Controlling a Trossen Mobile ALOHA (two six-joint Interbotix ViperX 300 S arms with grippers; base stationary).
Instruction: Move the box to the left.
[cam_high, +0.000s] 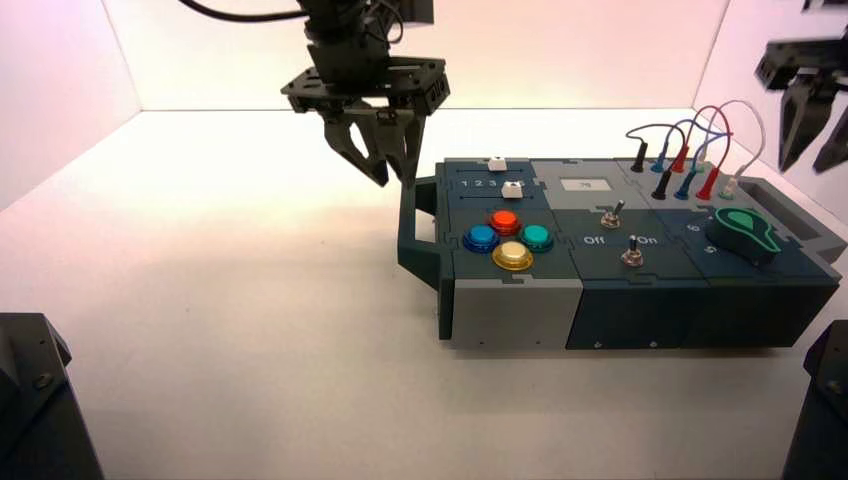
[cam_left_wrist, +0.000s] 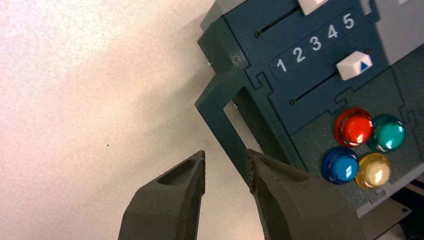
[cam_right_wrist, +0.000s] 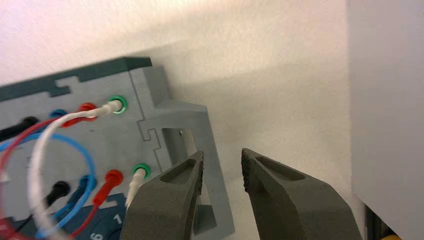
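The box (cam_high: 640, 290), long, dark teal and grey, lies on the white table right of centre. My left gripper (cam_high: 395, 182) hangs open just above the box's teal left handle (cam_high: 415, 240). In the left wrist view that gripper (cam_left_wrist: 225, 155) has the teal handle bar (cam_left_wrist: 220, 105) running up to its one finger, beside the four coloured buttons (cam_left_wrist: 365, 145). My right gripper (cam_high: 808, 160) is raised at the far right, open. In the right wrist view it (cam_right_wrist: 221, 154) stands over the grey right handle (cam_right_wrist: 200, 117), with nothing held.
White walls enclose the table; the right wall (cam_right_wrist: 385, 100) is close to the box's right end. Coloured wires (cam_high: 690, 150) arch up at the box's back right, near a green knob (cam_high: 745, 232). Dark arm bases (cam_high: 35, 400) fill the front corners.
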